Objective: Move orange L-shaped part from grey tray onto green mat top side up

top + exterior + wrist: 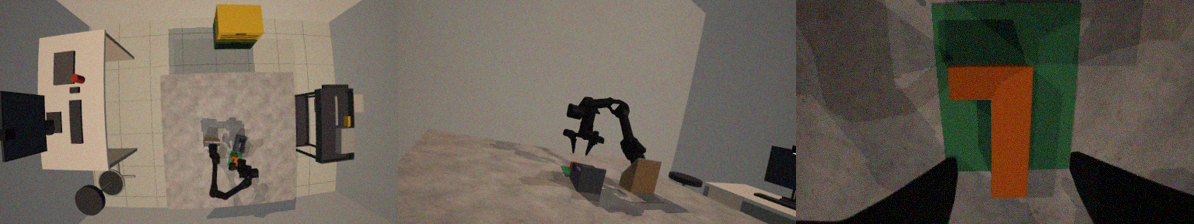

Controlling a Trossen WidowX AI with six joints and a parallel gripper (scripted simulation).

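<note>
The orange L-shaped part [235, 159] [570, 165] [1011, 125] lies broad face up on the green mat [238, 154] [565, 170] [1056, 30] and looks flat. In the wrist view its short leg points left, and the end of its long leg sticks out past the mat's near edge. My gripper [580, 154] [1013, 163] is open above the part, with a fingertip out to each side of the long leg and touching neither side. The grey tray [241, 144] [588, 176] stands beside the mat; its pocket is too small to make out.
A tan-brown box [211, 140] [646, 176] stands on the table [186, 97] [495, 187] near the arm's base, to the left of the tray in the top view. In the exterior view the tray partly hides the mat and the part.
</note>
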